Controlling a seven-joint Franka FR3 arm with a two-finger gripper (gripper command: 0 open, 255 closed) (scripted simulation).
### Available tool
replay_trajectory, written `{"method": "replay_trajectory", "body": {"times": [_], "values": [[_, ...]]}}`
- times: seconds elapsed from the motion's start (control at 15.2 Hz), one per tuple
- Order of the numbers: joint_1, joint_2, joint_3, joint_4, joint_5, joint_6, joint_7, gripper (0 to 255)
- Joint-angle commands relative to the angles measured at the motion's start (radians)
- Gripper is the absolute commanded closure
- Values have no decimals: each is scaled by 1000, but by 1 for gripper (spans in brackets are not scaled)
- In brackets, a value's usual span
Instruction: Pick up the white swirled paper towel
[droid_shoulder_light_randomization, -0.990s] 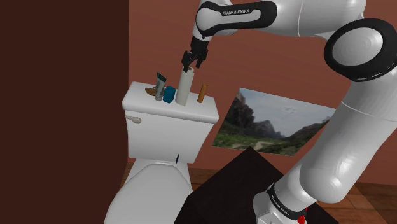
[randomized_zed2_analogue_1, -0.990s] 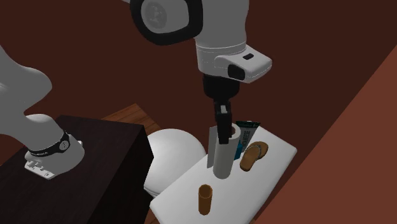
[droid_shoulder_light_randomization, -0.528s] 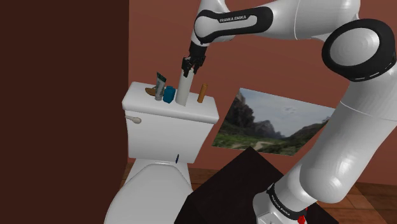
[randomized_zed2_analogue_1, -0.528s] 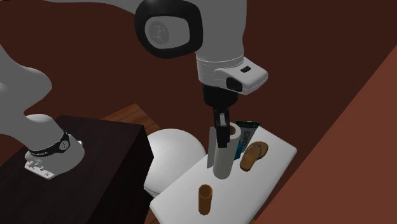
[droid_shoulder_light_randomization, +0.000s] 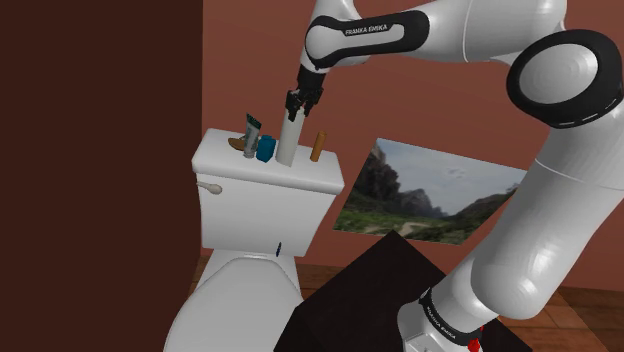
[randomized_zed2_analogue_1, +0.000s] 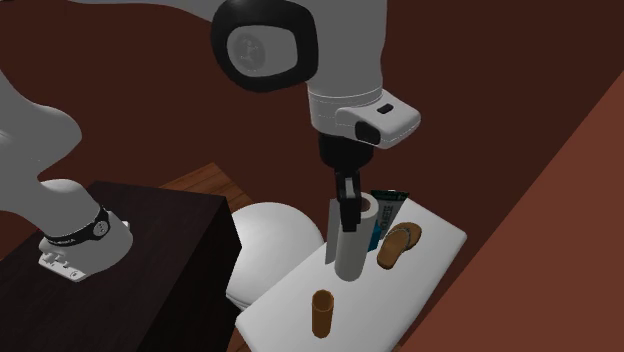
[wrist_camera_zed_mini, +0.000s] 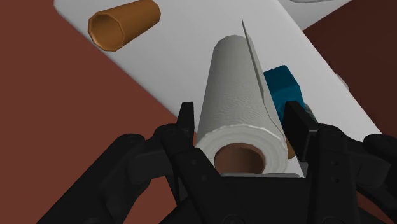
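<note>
The white paper towel roll (droid_shoulder_light_randomization: 287, 143) (randomized_zed2_analogue_1: 350, 250) stands upright on the white toilet tank lid (droid_shoulder_light_randomization: 225, 160) (randomized_zed2_analogue_1: 420, 290), with a loose sheet edge sticking out along its side. My black gripper (droid_shoulder_light_randomization: 296, 106) (randomized_zed2_analogue_1: 348, 210) (wrist_camera_zed_mini: 240, 121) comes down onto its top end. In the wrist view the two fingers (wrist_camera_zed_mini: 186, 121) stand open on opposite sides of the roll (wrist_camera_zed_mini: 235, 95), near its brown cardboard core. The gripper is open around the roll, whose base rests on the lid.
On the lid beside the roll stand an orange-brown tube (droid_shoulder_light_randomization: 318, 146) (randomized_zed2_analogue_1: 322, 312) (wrist_camera_zed_mini: 123, 24), a blue box (droid_shoulder_light_randomization: 265, 150) (wrist_camera_zed_mini: 283, 86), a dark upright tube (droid_shoulder_light_randomization: 252, 130) (randomized_zed2_analogue_1: 388, 205) and a brown object (randomized_zed2_analogue_1: 400, 243). Toilet bowl (droid_shoulder_light_randomization: 235, 295) below; landscape picture (droid_shoulder_light_randomization: 430, 190) leans on the wall.
The fingers, open around the roll's top a second ago, are still open around it. The arm shifted slightly then; nothing has moved in the last half second.
</note>
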Motion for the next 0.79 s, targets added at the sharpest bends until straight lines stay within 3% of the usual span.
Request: {"method": "replay_trajectory", "body": {"times": [0.0,0.73], "values": [[-1,-2,-1,8,0,-13,-1,255],[0,-23,0,128,5,-153,-11,255]]}}
